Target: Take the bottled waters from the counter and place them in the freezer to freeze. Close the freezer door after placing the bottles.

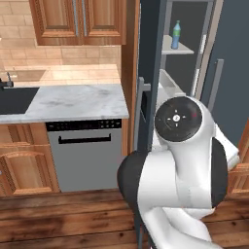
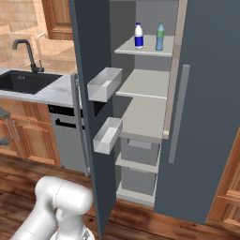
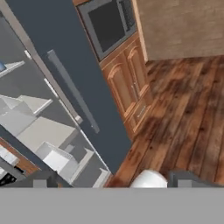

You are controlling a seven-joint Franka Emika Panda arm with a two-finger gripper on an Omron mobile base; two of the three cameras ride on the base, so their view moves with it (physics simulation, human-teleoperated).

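Nearest you, the gripper [image 3: 111, 179] has its two dark fingertips spread wide with nothing between them, over glossy wooden floor planks [image 3: 183, 113]. Next comes the freezer door [image 2: 91, 117], a flat slate-grey slab swung open, with two boxy white bins [image 2: 104, 83] on its inner face. Deeper inside the freezer [image 2: 145, 103], on the top smooth grey shelf [image 2: 145, 47], you see both bottled waters standing upright, near each other: the white bottle [image 2: 138, 36] with blue cap and the pale blue bottle [image 2: 160, 36]. Off to the left lies the veined marble counter [image 1: 80, 101].

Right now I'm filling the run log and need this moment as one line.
bottled waters: both upright on freezer top shelf | freezer door: open | gripper: open, holding nothing | left: close door
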